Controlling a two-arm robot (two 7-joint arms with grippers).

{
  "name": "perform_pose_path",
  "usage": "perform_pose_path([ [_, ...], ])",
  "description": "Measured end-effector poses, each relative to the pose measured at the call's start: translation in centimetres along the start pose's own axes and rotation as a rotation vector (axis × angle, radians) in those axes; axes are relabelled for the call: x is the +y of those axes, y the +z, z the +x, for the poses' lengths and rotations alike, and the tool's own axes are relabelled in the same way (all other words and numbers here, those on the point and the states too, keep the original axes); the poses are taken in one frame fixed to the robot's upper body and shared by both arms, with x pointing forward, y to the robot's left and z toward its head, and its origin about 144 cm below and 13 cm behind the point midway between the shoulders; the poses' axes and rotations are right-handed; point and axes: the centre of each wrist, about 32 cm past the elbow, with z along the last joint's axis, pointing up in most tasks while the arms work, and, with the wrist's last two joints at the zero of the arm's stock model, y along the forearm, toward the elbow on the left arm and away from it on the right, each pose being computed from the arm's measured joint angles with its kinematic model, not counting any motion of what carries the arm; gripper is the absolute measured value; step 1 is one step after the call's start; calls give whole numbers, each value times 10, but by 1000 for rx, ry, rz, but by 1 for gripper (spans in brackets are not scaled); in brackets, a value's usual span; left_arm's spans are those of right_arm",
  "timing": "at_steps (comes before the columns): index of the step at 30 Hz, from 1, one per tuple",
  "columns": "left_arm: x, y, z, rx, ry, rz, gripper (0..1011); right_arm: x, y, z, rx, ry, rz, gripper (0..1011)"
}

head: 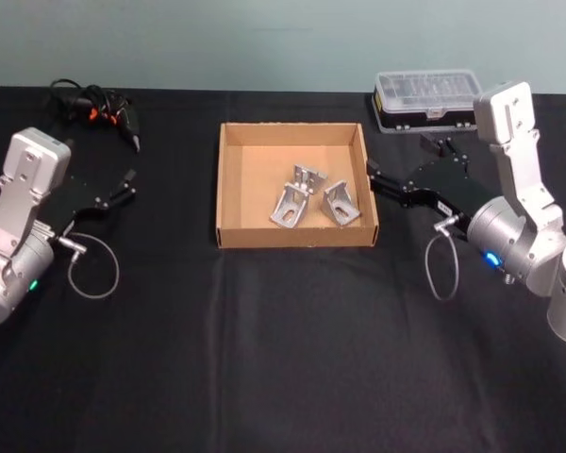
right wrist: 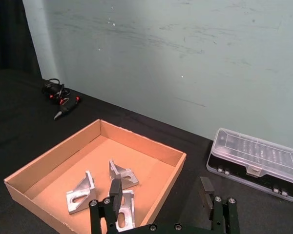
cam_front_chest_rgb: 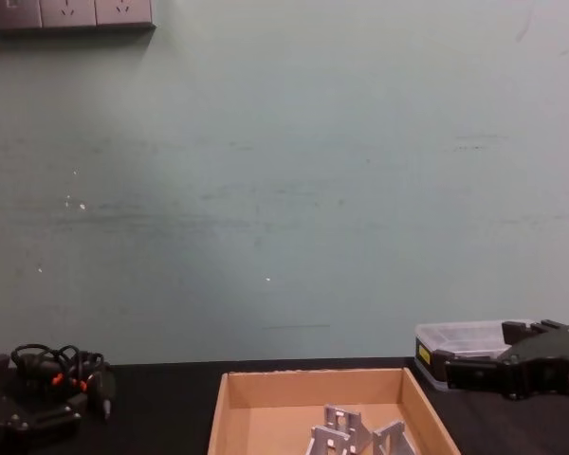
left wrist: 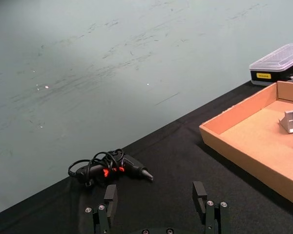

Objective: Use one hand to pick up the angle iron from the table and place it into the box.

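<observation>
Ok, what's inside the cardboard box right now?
The box holds three silver angle irons, grouped toward its right half; the rest of its floor is bare cardboard. In the right wrist view, that arm's end effector covers part of the nearest bracket.

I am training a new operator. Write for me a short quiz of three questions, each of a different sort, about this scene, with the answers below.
1. How many angle irons lie inside the box?
2. True or false: the right gripper is shut on an angle iron.
3. Which thing lies on the table behind the left gripper? A) the plastic case B) the black tool with a coiled cable C) a roll of tape

Key
1. Three.
2. False: it is open, beside the box's right wall, holding nothing.
3. B, the black tool; the plastic case stands on the right side, behind the right gripper.
</observation>
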Motion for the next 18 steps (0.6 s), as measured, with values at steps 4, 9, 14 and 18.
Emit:
perform_pose_path([
  [4,0,0,0,0,0,0,1011,0,0,0,0,0,1,1000],
  [9,0,0,0,0,0,0,1011,1,1,0,-1,0,1,1000],
  [14,0,0,0,0,0,0,1011,1,1,0,-1,0,2,1000],
  [18,0,0,0,0,0,0,1011,1,1,0,-1,1,1,1000],
])
